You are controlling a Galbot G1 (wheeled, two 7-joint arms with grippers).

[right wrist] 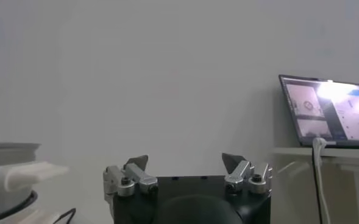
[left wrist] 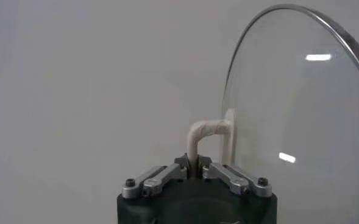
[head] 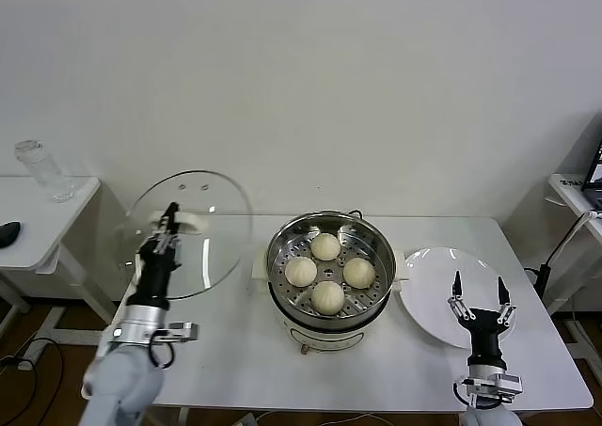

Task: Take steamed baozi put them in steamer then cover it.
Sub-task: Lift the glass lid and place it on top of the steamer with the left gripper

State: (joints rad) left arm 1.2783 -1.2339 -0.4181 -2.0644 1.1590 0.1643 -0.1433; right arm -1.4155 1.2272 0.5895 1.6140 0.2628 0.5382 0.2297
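Observation:
Several steamed baozi lie on the perforated floor of the steamer, a shiny steel basket on a white base at the table's middle. My left gripper is shut on the cream handle of the cover, a clear glass lid held tilted on edge in the air left of the steamer. In the left wrist view the gripper pinches the handle's stem, and the glass stands beside it. My right gripper stands open and empty over the white plate, fingers pointing forward, also seen in its own view.
An empty white plate lies right of the steamer. A side table at the left carries a clear jar and a dark object. Another table edge with a laptop stands at the far right.

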